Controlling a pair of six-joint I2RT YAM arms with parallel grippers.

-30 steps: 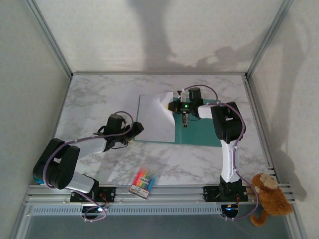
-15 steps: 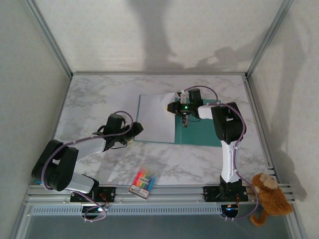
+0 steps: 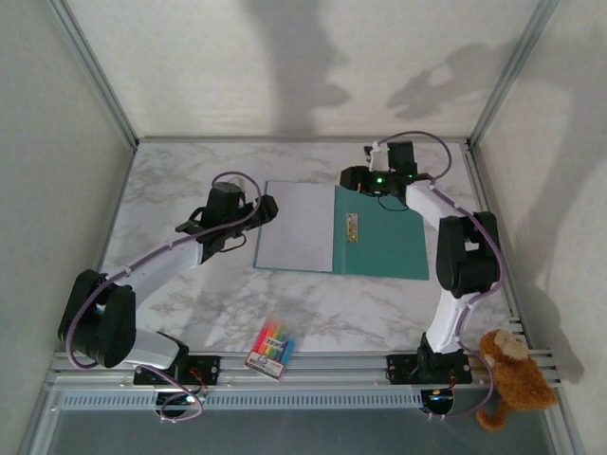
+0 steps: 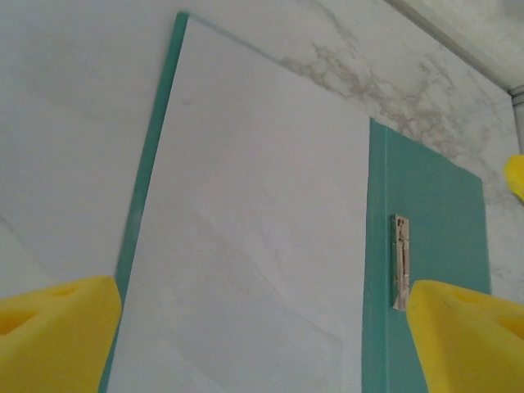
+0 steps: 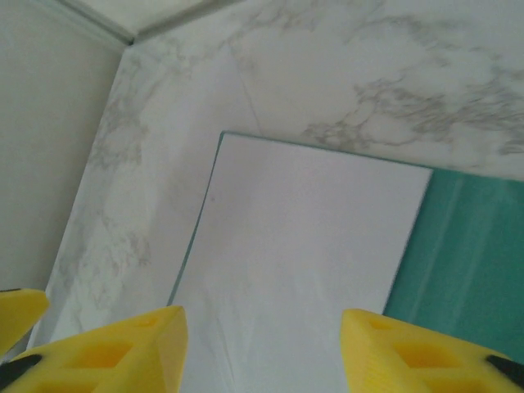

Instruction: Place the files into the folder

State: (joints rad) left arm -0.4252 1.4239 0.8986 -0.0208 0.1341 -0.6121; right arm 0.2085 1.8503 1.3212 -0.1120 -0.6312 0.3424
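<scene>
The teal folder [image 3: 384, 242] lies open and flat mid-table, with its metal clip [image 3: 352, 227] along the spine. A white sheet of the files [image 3: 296, 226] lies flat on the folder's left cover. My left gripper [image 3: 267, 208] hovers at the folder's left edge, open, with nothing between its fingers. In the left wrist view the files [image 4: 262, 237], the folder [image 4: 430, 213] and the clip [image 4: 399, 262] lie below the open left gripper [image 4: 262, 344]. My right gripper [image 3: 350, 178] is at the folder's far edge, open and empty. The right gripper [image 5: 262, 352] looks down on the files [image 5: 303, 246] and folder [image 5: 471, 254].
A small packet of coloured pens [image 3: 272, 348] lies near the front edge. A brown plush bear [image 3: 512, 374] sits at the front right corner by the rail. White walls and metal posts enclose the marble table [image 3: 180, 180] on three sides.
The right gripper opened and let go of the sheet, which now lies flat on the left cover. The right arm drew back to the far edge. The left arm moved forward to the folder's left edge.
</scene>
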